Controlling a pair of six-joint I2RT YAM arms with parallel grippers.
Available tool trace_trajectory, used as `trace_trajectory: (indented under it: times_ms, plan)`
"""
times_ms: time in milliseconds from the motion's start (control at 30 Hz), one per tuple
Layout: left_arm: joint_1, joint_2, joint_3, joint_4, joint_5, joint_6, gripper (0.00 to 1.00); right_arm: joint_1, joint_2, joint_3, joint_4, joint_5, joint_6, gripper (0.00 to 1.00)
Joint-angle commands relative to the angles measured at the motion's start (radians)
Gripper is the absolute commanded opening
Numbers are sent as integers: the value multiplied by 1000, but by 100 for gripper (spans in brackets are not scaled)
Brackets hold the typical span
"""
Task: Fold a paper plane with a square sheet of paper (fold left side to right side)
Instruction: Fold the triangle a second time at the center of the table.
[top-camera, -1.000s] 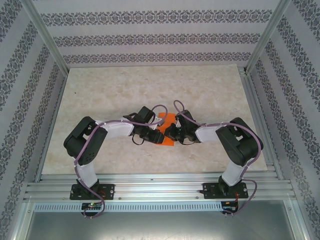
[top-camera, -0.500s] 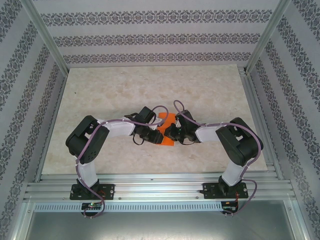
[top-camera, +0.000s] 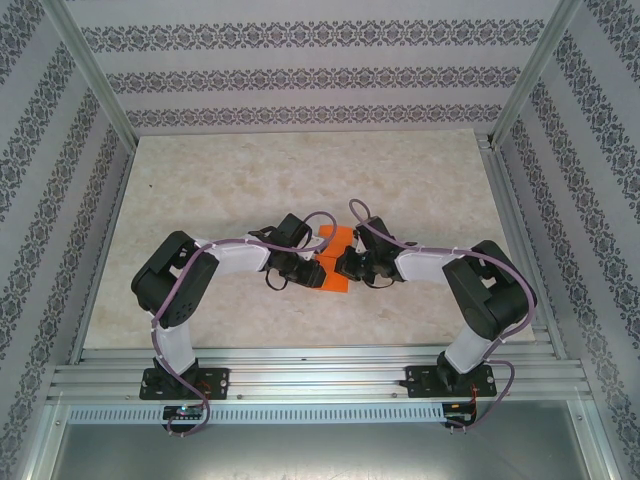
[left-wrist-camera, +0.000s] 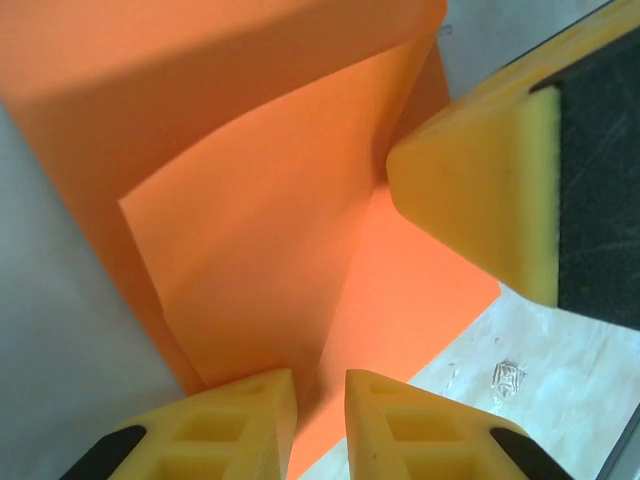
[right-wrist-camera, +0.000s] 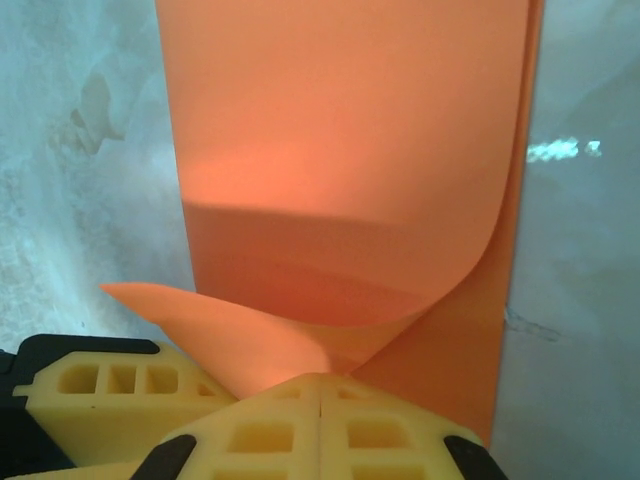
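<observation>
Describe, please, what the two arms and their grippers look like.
The left arm and right arm each have black joint housings, white links and a purple cable looped alongside. The left gripper and right gripper carry yellow wedge-shaped fingers with rectangular hollows. Each finger has a black part on its outer side.

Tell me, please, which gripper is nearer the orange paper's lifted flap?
Right: the right gripper grips the orange paper by that flap; the left gripper sits at its opposite side, jaws slightly apart.
</observation>
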Motion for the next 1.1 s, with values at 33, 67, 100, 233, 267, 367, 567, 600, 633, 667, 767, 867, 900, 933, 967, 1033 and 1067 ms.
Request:
trace_trajectory:
  times_ms: [33,67,100,233,267,367,567,600,633,667,767,867,900,933,967,1033,1067]
  plan:
    - [-23,60,-23,-58,-83,27,23,24,14,21,46,-18,25,3]
    - [-24,63,-18,-61,-84,29,23,27,16,23,54,-19,28,3]
    - [-26,65,-16,-64,-86,30,23,28,16,26,55,-17,28,3]
    - [-30,66,-10,-70,-96,36,22,33,27,39,63,-25,31,3]
    - [-31,66,-11,-70,-98,34,22,34,32,40,66,-26,34,3]
    - [-34,67,-12,-66,-98,32,21,39,57,48,80,-30,44,3]
    - [-37,68,-10,-70,-107,35,21,46,107,59,77,-12,42,3]
    - [-39,68,-11,-71,-110,36,21,44,114,63,60,3,30,3]
    - [-38,69,-11,-74,-112,36,21,41,118,69,38,16,12,3]
    - [-38,68,-13,-76,-116,38,21,38,121,75,16,32,-8,3]
    - [-40,68,-18,-84,-126,40,21,22,126,95,-71,95,-68,3]
    - [-40,65,-29,-83,-128,40,20,-2,126,103,-118,149,-120,3]
    - [-41,65,-32,-83,-129,40,20,-14,128,106,-127,165,-136,3]
    - [-41,65,-35,-82,-130,39,20,-23,129,110,-135,174,-149,3]
    - [-41,65,-40,-80,-129,38,21,-37,132,115,-139,185,-165,4]
    - [-43,63,-46,-80,-130,38,20,-60,138,124,-148,194,-187,4]
    - [-44,62,-48,-80,-131,39,20,-72,139,128,-150,200,-197,4]
